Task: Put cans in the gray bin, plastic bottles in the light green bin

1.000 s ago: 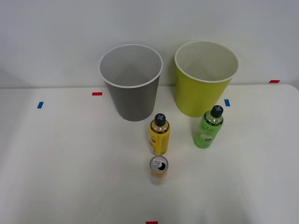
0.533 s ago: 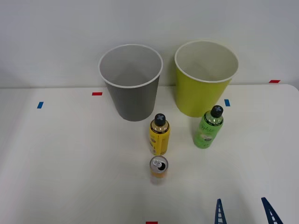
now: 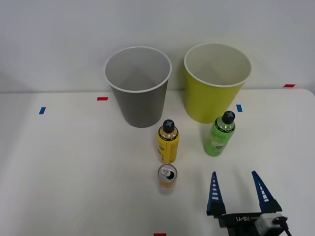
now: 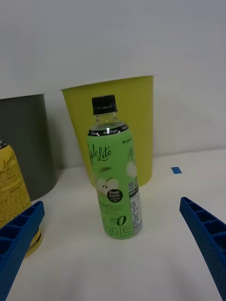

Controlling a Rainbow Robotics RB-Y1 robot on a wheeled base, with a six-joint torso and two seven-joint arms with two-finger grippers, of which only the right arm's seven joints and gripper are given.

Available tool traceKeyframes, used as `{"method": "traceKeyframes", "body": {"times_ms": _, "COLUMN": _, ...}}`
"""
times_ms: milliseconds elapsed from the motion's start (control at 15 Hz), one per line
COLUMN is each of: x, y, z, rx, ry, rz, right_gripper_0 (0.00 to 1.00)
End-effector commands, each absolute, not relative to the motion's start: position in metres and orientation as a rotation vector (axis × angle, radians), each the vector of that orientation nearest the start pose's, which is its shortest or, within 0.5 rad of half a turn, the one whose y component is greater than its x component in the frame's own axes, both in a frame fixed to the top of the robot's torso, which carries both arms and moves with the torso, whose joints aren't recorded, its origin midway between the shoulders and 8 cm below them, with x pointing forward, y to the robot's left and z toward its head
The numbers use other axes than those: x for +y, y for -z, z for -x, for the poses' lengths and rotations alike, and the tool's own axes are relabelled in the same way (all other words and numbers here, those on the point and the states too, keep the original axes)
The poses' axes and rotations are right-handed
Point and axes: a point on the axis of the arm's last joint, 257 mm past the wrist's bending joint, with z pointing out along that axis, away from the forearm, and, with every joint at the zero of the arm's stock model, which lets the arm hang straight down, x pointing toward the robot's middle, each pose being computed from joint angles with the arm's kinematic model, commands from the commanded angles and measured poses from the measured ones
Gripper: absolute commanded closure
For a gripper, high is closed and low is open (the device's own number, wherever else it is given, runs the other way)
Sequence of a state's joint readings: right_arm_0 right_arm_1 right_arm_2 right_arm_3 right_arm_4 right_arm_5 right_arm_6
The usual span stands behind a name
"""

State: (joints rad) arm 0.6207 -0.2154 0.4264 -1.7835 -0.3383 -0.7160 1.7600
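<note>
approaching green bottle [image 3: 220, 134] standing near light green bin [image 3: 217, 83] with right gripper [image 3: 237, 187] spread wide and empty; nothing binned yet, can [image 3: 167, 178] and yellow bottle [image 3: 168, 142] waiting near gray bin [image 3: 138, 87].

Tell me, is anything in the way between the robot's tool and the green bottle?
Nothing visible is. The open tool faces the green bottle across bare table. The yellow bottle and the can stand off to its left.

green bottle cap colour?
Black screw cap on the green bottle; clearest in the right wrist view.
</note>
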Motion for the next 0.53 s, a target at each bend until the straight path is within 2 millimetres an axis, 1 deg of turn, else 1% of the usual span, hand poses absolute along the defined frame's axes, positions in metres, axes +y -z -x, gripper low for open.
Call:
{"method": "traceKeyframes", "body": {"times_ms": 67, "x": -0.178, "y": 0.216, "z": -0.363, "rx": 1.306, "ry": -0.154, "rz": -0.062, "right_gripper_0": 0.0}}
{"method": "traceKeyframes", "body": {"times_ms": 200, "x": -0.174, "y": 0.206, "z": -0.378, "rx": 1.286, "ry": -0.153, "rz": -0.059, "right_gripper_0": 0.0}}
{"method": "traceKeyframes", "body": {"times_ms": 267, "x": -0.175, "y": 0.204, "z": -0.382, "rx": 1.28, "ry": -0.147, "rz": -0.054, "right_gripper_0": 0.0}}
{"method": "traceKeyframes", "body": {"times_ms": 467, "x": -0.182, "y": 0.216, "z": -0.4, "rx": 1.292, "ry": -0.114, "rz": -0.053, "right_gripper_0": 0.0}}
{"method": "traceKeyframes", "body": {"times_ms": 533, "x": -0.183, "y": 0.216, "z": -0.409, "rx": 1.288, "ry": -0.103, "rz": -0.054, "right_gripper_0": 0.0}}
